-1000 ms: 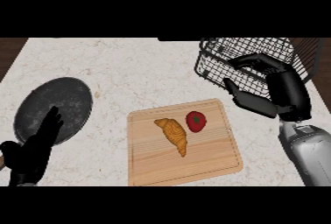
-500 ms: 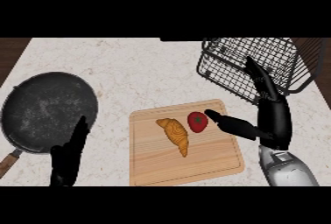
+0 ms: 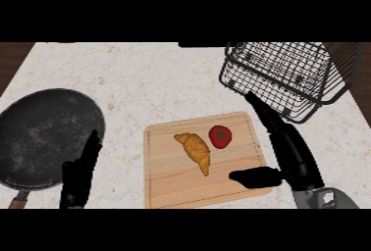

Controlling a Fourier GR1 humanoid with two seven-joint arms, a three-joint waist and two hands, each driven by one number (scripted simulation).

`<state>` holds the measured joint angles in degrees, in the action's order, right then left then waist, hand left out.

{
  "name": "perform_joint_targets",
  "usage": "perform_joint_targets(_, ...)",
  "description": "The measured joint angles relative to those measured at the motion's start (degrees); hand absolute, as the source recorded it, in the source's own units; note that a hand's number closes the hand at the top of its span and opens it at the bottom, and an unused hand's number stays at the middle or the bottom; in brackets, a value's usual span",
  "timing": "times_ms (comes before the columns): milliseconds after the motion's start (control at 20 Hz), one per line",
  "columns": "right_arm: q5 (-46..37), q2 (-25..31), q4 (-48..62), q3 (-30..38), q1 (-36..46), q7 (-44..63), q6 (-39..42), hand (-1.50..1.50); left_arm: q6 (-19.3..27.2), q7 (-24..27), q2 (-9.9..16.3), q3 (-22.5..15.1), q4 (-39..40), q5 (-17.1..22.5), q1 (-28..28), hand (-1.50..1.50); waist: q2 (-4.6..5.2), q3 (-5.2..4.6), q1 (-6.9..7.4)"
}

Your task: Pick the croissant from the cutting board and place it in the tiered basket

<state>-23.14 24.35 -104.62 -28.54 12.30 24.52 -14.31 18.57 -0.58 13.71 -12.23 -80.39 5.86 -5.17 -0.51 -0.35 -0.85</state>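
The croissant lies lengthwise on the cutting board, its narrow tip pointing toward the board's near edge. The right robot hand hovers beside it with fingers straight and thumb spread. The left robot hand is also open.

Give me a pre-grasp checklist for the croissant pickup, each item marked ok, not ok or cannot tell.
1. Croissant lies on the cutting board, uncovered: ok.
2. Right hand open, fingers straight, nothing held: ok.
3. Right hand placed over the croissant: not ok; it is at the board's right edge, thumb over the lower right corner.
4. Tomato apart from the croissant: cannot tell; they lie very close, so it may get nudged.
5. Tiered basket unobstructed from above: ok, at the upper right.
6. Left hand out of the way: ok, open over the pan's right edge.
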Motion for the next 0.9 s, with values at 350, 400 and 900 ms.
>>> perform_joint_targets(350,-16.7,-1.1,-5.4,-10.1,6.5,24.3,10.5,-1.5,-0.3,-0.3,-0.4,0.0,1.0,-0.3,1.2,0.0,-0.03,0.07,0.43)
perform_joint_targets(400,-19.0,-2.7,-5.7,-11.5,7.7,27.6,11.9,-1.5,-0.7,-0.4,-0.2,0.2,0.8,-0.1,1.1,0.0,0.01,0.1,0.58)
perform_joint_targets(900,-35.7,-16.8,5.4,-19.2,10.4,35.1,16.9,-1.5,-1.8,0.4,-1.4,0.7,0.9,-0.9,0.8,0.0,0.41,0.3,1.09)
